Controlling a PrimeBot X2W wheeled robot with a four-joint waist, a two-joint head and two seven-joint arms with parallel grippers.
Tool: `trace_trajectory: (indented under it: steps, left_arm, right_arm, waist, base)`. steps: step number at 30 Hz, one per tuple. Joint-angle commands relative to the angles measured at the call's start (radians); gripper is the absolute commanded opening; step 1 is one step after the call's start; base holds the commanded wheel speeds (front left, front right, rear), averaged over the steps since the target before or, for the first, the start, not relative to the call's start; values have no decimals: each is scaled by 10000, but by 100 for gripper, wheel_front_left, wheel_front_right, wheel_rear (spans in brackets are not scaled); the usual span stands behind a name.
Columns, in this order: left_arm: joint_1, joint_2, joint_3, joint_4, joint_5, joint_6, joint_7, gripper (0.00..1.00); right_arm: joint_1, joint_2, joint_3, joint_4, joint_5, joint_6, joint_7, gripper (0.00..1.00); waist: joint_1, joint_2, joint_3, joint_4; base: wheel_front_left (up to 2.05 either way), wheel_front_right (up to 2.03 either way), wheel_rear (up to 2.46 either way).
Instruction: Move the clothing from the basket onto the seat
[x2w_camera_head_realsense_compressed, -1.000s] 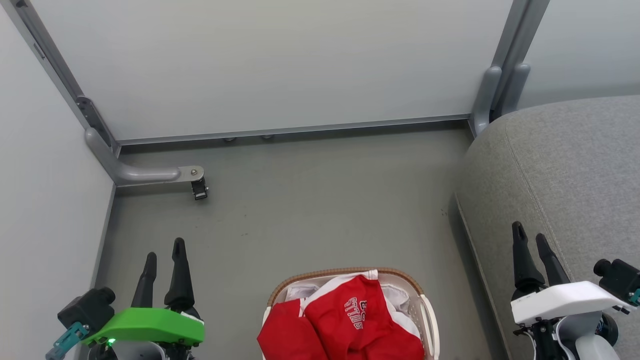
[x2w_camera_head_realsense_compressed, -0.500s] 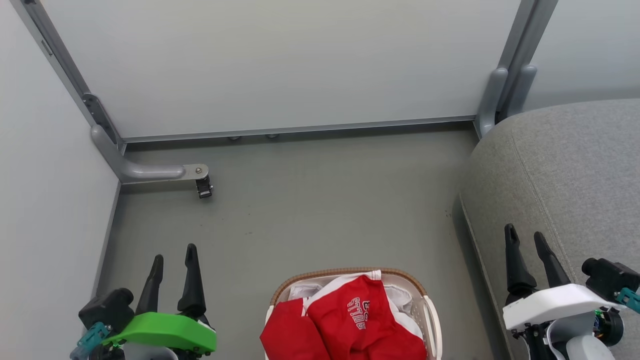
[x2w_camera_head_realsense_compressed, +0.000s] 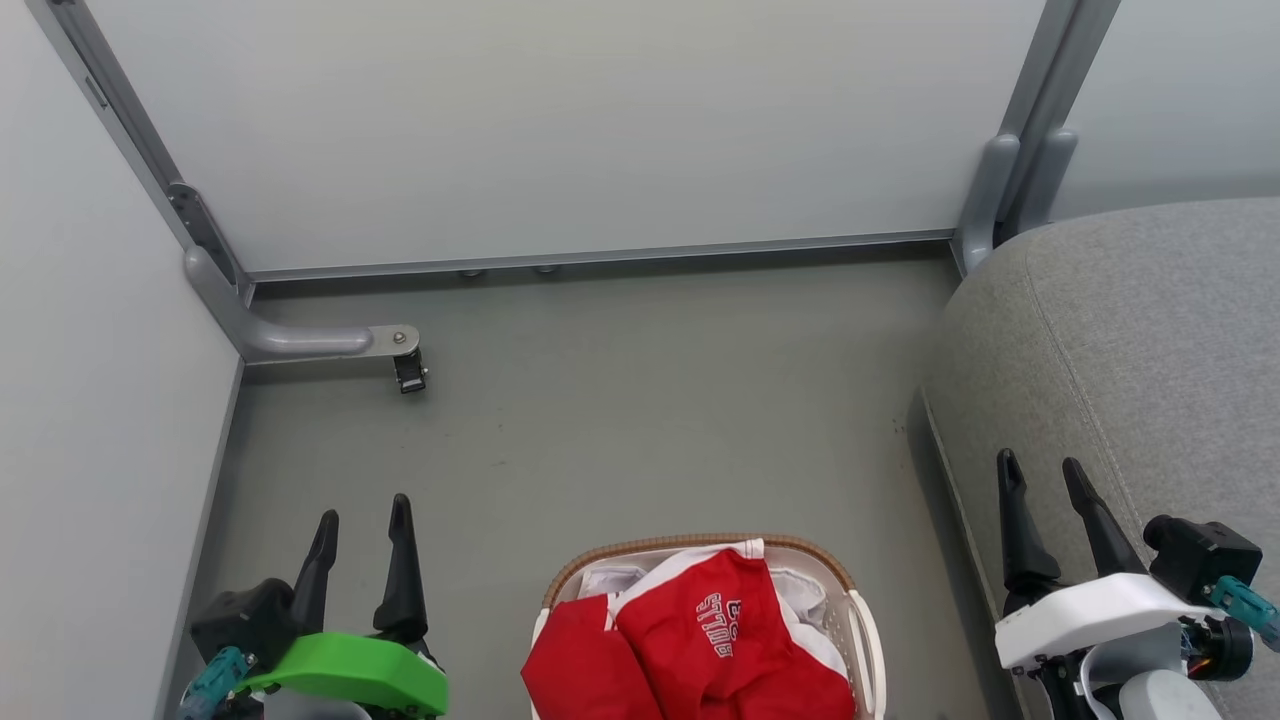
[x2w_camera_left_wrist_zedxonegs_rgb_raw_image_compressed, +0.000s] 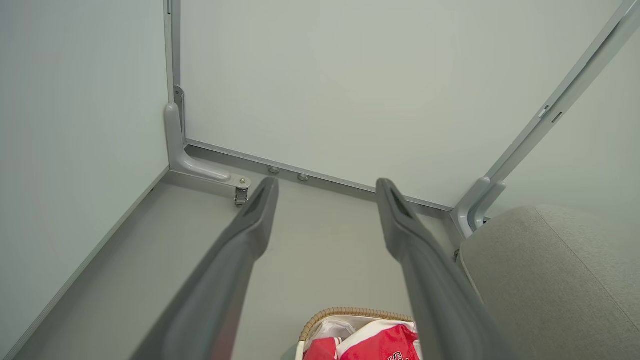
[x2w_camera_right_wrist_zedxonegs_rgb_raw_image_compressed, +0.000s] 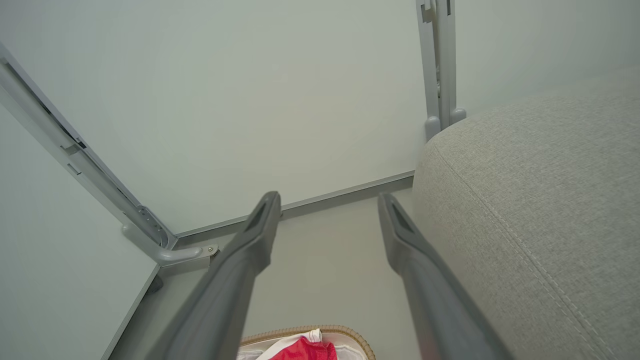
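Red sports clothing (x2w_camera_head_realsense_compressed: 700, 645), soft and crumpled, with white trim and panels and white "BULLS" lettering turned sideways on the topmost garment, lies heaped in the small oval cream plastic basket (x2w_camera_head_realsense_compressed: 866, 640) with a brown woven-look rim. A little white material (x2w_camera_head_realsense_compressed: 805, 590) shows behind the heap. The basket stands on the grey floor (x2w_camera_head_realsense_compressed: 640, 420) at the bottom centre of the head view, its near part cut off by the frame's edge. All the clothing in sight is inside it. To the robot's right, across a strip of floor, sits the large grey fabric-upholstered seat (x2w_camera_head_realsense_compressed: 1150, 340) with its rounded corner and stitched seam. The left gripper (x2w_camera_head_realsense_compressed: 364, 510), under a green cover, hangs over the floor left of the basket, its two long dark fingers spread wide and holding nothing. The right gripper (x2w_camera_head_realsense_compressed: 1040, 462), under a white cover, is over the seat's near edge, its fingers likewise wide apart and empty. Pale wall panels (x2w_camera_head_realsense_compressed: 560, 130) close off the far side, and a grey metal bracket (x2w_camera_head_realsense_compressed: 330, 345) juts from the left corner. Compared with a second ago, both grippers have drawn inward toward the basket, the left also sitting lower in the head view. Their finger spread is unchanged. The whole picture has slid slightly, as the bracket shows, so the camera has moved. The clothing and basket lie as before.
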Motion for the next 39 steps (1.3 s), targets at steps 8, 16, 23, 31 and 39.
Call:
trace_trajectory:
  steps: [8, 16, 23, 31, 39]
  left_arm:
    - [112, 71, -124, 101, 679, 61, -218, 100]
    - [153, 74, -241, 268, 1209, 76, -369, 100]
    - [180, 76, -312, 526, 1492, 116, -490, 100]
    - [268, 79, -391, 687, 1920, 170, -648, 100]
    - [285, 79, -351, 759, 1785, 171, -613, 100]
  right_arm:
    - [121, -68, 66, 14, -742, 3, -244, 100]
    - [207, -75, 133, 85, -1278, 3, -414, 100]
    - [268, -80, 201, 162, -1686, 4, -520, 100]
    - [404, -86, 254, 211, -2144, 2, -659, 100]
    - [433, -85, 269, 284, -2105, 2, -663, 100]
  waist:
    - [0, 93, 29, 44]
    - [0, 100, 40, 74]
    - [0, 107, 11, 82]
    - [0, 114, -35, 92]
    - [0, 114, -95, 108]
  base:
    - [0, 0, 0]
    - [0, 0, 0]
    - [0, 0, 0]
    - [0, 0, 0]
    - [0, 0, 0]
